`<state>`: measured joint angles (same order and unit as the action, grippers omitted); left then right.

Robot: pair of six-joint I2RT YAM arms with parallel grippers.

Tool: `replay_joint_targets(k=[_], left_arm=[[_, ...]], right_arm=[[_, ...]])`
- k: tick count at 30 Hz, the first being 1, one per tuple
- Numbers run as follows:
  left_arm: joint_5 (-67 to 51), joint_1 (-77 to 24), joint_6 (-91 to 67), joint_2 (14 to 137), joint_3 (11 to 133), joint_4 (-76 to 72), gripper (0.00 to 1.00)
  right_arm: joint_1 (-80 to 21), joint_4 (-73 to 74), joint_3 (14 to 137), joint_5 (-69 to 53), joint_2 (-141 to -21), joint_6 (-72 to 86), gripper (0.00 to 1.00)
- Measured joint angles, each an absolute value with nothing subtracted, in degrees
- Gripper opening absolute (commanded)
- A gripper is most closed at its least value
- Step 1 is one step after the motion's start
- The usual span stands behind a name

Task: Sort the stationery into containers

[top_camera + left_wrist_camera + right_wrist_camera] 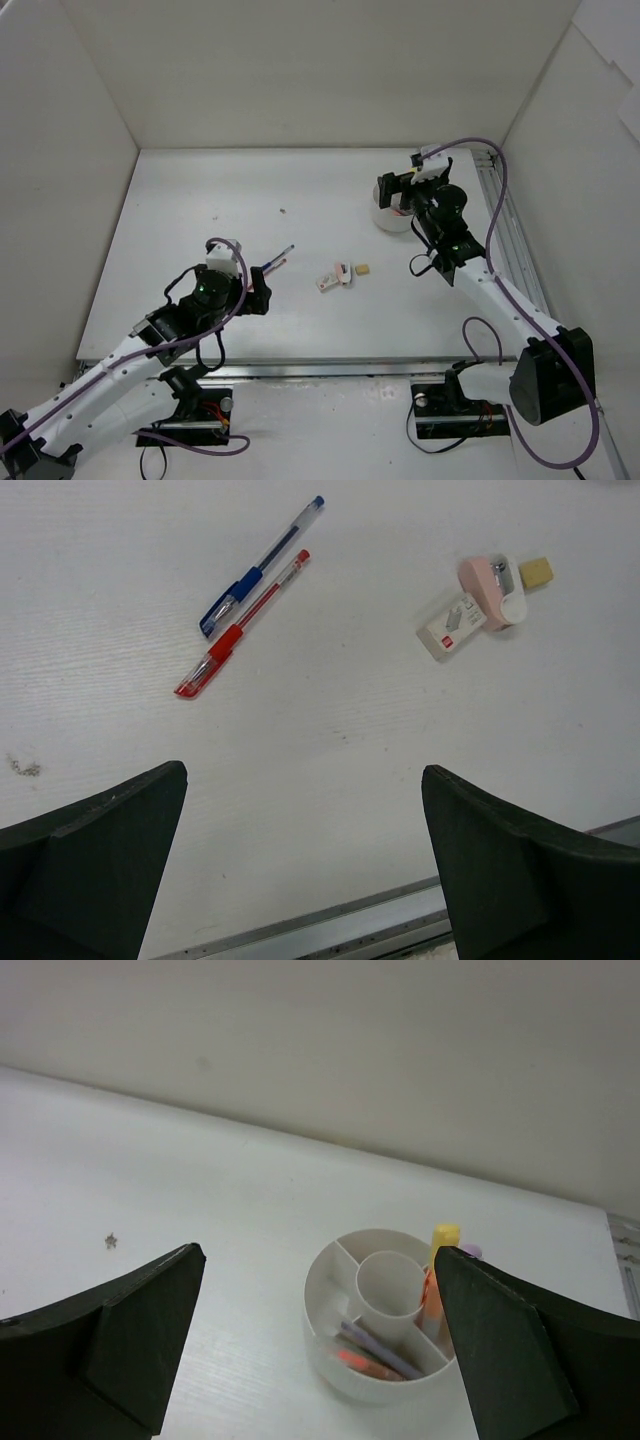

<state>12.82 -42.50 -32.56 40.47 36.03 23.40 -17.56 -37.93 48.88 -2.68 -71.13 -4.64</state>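
The white dish (386,222) is standing at the far right of the table (200,200), partly hidden under the right gripper (392,196), which is hanging over it. Near the middle, a white and pink cluster of an eraser and a pencil sharpener is lying with a tan block (363,269) just to its right. Two thin pens (281,257) are lying side by side left of them, their near ends beside the left gripper (256,290). A dark speck (283,211) is sitting farther back.
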Motion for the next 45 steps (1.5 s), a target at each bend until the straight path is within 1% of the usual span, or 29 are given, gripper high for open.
replay_joint_targets(k=[3, 7, 11, 12, 13, 16, 19, 24, 27, 30, 31, 34, 36, 39, 40, 41, 42, 44, 45], left_arm=[[12.2, -40.2, -33.7, 45.1, 37.4, 24.6, 1.0], [7.5, -32.7, -33.2, 54.8, 39.7, 24.5, 1.0], [2.4, -28.3, -30.6, 64.5, 41.1, 22.6, 0.99], [1.6, -27.9, -29.7, 66.6, 41.6, 22.0, 0.99], [0.9, -27.7, -28.6, 68.6, 42.1, 21.4, 0.95], [-0.7, -27.6, -26.1, 73.3, 43.8, 19.7, 0.9], [-1.2, -27.6, -24.2, 76.8, 44.8, 17.7, 0.88], [0.9, -27.6, -22.9, 82.6, 45.8, 16.6, 0.88], [1.8, -27.6, -22.5, 85.8, 46.8, 16.3, 0.85], [2.2, -27.6, -22.3, 88.6, 48.0, 16.2, 0.77], [2.4, -27.6, -22.3, 89.4, 48.4, 16.1, 0.71], [2.9, -28.3, -21.9, 91.0, 50.1, 16.3, 0.61], [3.5, -29.7, -21.8, 92.0, 51.1, 16.4, 0.57], [4.9, -33.4, -22.2, 92.2, 51.4, 16.6, 0.43], [5.1, -34.7, -22.5, 92.2, 51.4, 16.7, 0.34], [5.3, -36.0, -23.0, 92.3, 51.4, 16.7, 0.3], [5.4, -37.0, -23.2, 92.3, 51.4, 16.8, 0.24], [5.5, -39.2, -24.1, 92.4, 51.4, 16.8, 0.2], [5.7, -40.2, -24.5, 92.4, 51.4, 16.9, 0.15]], right_arm=[[-19.0, -28.7, 51.1, -1.6, -71.0, -4.5, 0.98], [-22.2, -18.2, 51.9, -0.1, -71.0, -3.8, 0.98], [-24.8, -12.7, 51.5, -0.3, -70.3, -2.4, 0.98], [-25.0, -11.4, 51.3, -0.3, -69.6, -2.0, 0.98], [-25.0, -10.2, 51.2, -0.2, -68.9, -1.7, 0.98], [-25.0, -7.5, 51.0, -0.2, -66.7, -1.3, 0.98], [-25.0, -6.2, 50.8, -0.2, -64.9, -1.2, 0.98], [-25.2, -4.9, 49.9, -0.2, -63.2, -1.1, 0.98], [-25.2, -4.8, 49.3, -0.4, -63.0, -1.1, 0.98], [-25.2, -4.5, 48.9, -1.0, -63.0, -1.1, 0.98], [-25.2, -4.5, 48.8, -1.1, -63.0, -1.1, 0.98], [-25.2, -4.4, 48.7, -1.5, -62.9, -1.1, 0.98], [-25.2, -4.4, 48.6, -1.7, -62.7, -1.1, 0.98], [-25.2, -4.3, 48.3, -1.9, -62.0, -1.1, 0.98], [-25.2, -4.2, 48.2, -1.9, -61.6, -1.1, 0.98], [-25.2, -4.1, 48.2, -1.9, -61.2, -1.1, 0.98], [-25.2, -4.0, 48.2, -1.9, -60.8, -1.1, 0.98], [-25.2, -4.0, 48.2, -1.9, -60.1, -0.8, 0.98], [-25.2, -4.0, 48.2, -1.9, -59.7, -0.4, 0.98]])
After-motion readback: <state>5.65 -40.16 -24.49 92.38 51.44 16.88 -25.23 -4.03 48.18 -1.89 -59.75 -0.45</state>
